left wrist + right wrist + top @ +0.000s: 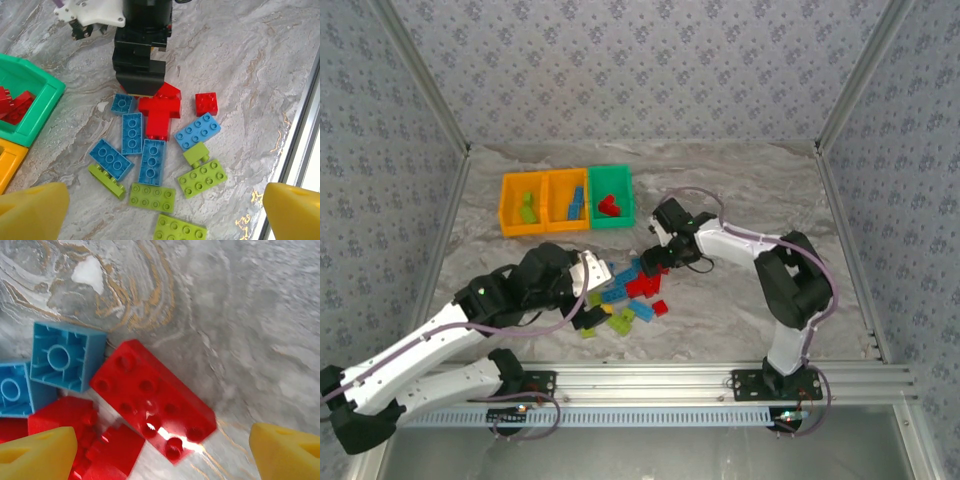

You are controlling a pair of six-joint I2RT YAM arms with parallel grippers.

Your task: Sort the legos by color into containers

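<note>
Three containers are sitting in a touching row at the far left of the marbled table (pixel 750 190). The left orange bin (pixel 504 208) is holding lime bricks (pixel 527 210), the middle orange bin (pixel 566 174) is holding blue bricks (pixel 576 203), and the green bin (pixel 630 196) is holding red bricks (pixel 609 205).

The loose legos (pixel 628 296) are lying in a mixed pile on the table, nearer the arm bases, apart from the bins and between the two grippers.

The left gripper (pixel 162 212) is hovering over the near side of the pile with jaws spread wide and gripping nothing. Its yellow fingertips (pixel 32 210) are showing at the bottom corners of the left wrist view. Below it, lime pieces (pixel 202 178) are lying nearest. Four long blue pieces (pixel 152 161) are lying just beyond them, then a red cluster (pixel 160 117) with a small red square (pixel 206 103) just beside it.

The right gripper (pixel 160 452) is reaching down at the far side of the pile, right over that red cluster. Its jaws are also standing wide. A red two-by-four brick (pixel 152 400) is lying flat between and just ahead of its tips, with gaps showing on both sides, so it is not pinched. An upturned blue brick (pixel 65 362), hollow side up, is touching that red brick's corner.
</note>
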